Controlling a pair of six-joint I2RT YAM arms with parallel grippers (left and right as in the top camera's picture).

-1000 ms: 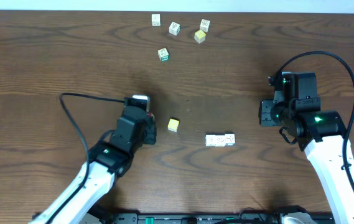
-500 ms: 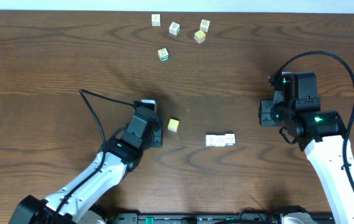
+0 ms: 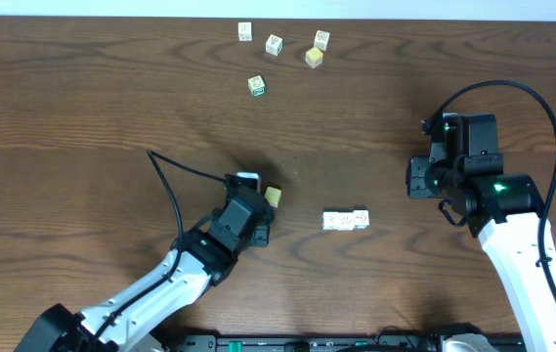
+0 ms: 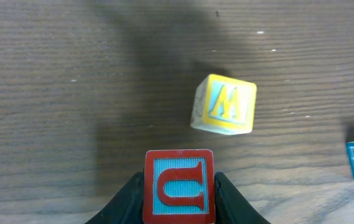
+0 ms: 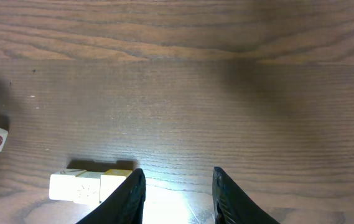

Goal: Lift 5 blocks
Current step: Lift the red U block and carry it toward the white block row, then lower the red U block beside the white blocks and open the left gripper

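Left gripper (image 4: 178, 182) pinches the red-bordered block (image 4: 178, 191) between its fingers, and the yellow block (image 4: 224, 104) lies just beyond it on the table (image 4: 52, 93), not touching. Off to the right a short row of pale blocks (image 3: 346, 221) lies end to end, and the right gripper (image 5: 178, 186) hangs near it, fingers spread with nothing between them. Five more cubes (image 3: 258, 86) lie scattered near the table's far edge.

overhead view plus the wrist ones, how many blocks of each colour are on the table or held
whitish blocks: 6
yellow blocks: 2
green-bordered block: 1
red-bordered block: 1
total: 10
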